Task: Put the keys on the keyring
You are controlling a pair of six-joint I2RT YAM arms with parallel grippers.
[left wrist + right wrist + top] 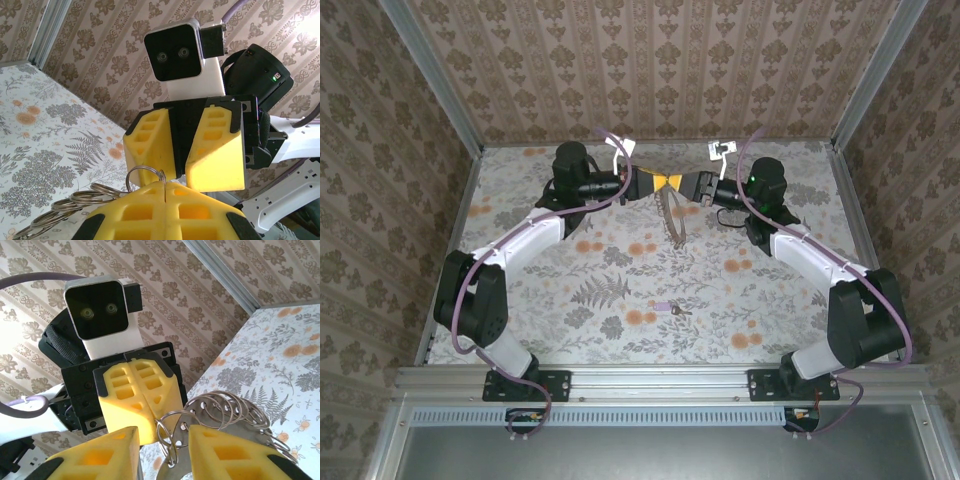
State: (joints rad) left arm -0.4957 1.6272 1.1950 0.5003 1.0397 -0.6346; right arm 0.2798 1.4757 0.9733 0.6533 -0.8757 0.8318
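Though slim, keyring point(225, 405) of linked silvery rings in closed left tool point(165, 187); right tool point(164, 437) open.

Tabletop point(570, 300) on which I work: a flat surface printed with grey ferns and orange blossoms. Metal rails run along its left, right and near edges, and patterned wallpaper rises behind the far edge. One small key point(672, 310) lies flat on it, close to the near edge and about midway between the left and right edges. Its lilac head points toward the left edge, its grey blade toward the right edge. My left base point(525, 382) and right base point(800, 382) stand at the near edge.
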